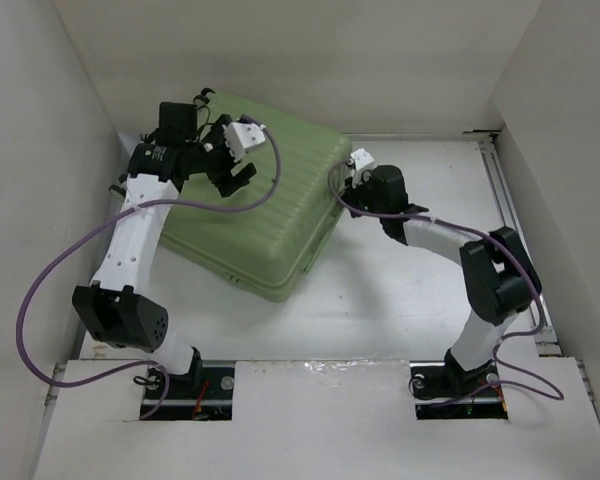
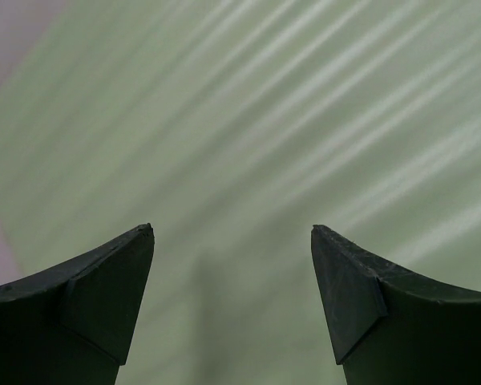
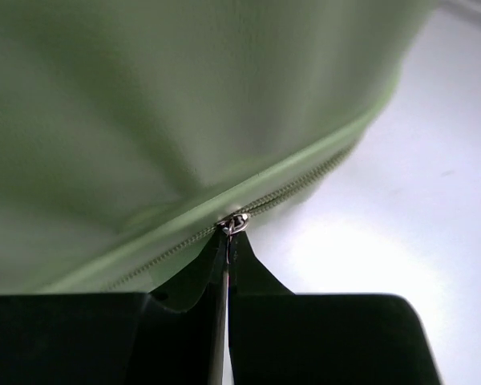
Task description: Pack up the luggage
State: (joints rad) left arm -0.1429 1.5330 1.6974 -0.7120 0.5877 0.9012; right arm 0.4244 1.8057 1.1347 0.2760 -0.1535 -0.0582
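Left gripper (image 2: pixel 232 233) spread wide above the ribbed shell of the luggage (image 1: pixel 280 235), holding nothing. Luggage lies closed and flat on the white table (image 1: pixel 400 310), left of centre; right gripper (image 3: pixel 228 241) pinched tight on the zipper pull (image 3: pixel 234 224) at its right side.

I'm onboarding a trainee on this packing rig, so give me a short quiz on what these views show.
1. True or false: the large pale green ribbed hard-shell suitcase lies open.
2. Which gripper's jaws stand apart? A left, B right, C neither.
3. What does the shut gripper pinch?
Key: 1 false, it is closed. 2 A: the left gripper is open above that suitcase. 3 The right gripper pinches the small metal zipper pull.
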